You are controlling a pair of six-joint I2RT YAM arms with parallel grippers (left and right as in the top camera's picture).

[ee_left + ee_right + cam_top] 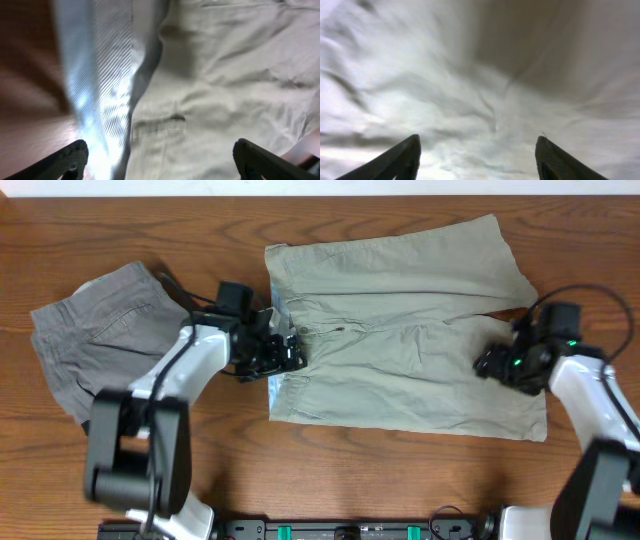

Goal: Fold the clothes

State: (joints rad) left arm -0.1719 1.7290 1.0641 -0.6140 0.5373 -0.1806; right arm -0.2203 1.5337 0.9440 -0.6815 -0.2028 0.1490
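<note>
The clothes (400,330) include one pair of pale green shorts, which lie flat in the middle of the brown wooden surface (100,220). The waist end is on the left side of the overhead view and the two leg ends are on the right. The cloth has many small wrinkles. At the waist edge a bit of the inside shows, a striped lining (107,75) in light blue and white. The left arm (190,365) reaches in from the left, and its tip sits right at the middle of that waist edge. The left fingers (67,159) are spread wide apart. One is over the brown wood just beside the stripes and the other is over the plain green cloth, and they pinch nothing. The right arm (600,395) comes in from the right side. Its tip is over the lower leg, near the leg end. The right fingers (402,160) are spread apart too, with only wrinkled cloth seen below them, and they hold nothing. A pair of darker grey shorts (90,330) lies bunched up at the far left of the surface, apart from the green pair.
</note>
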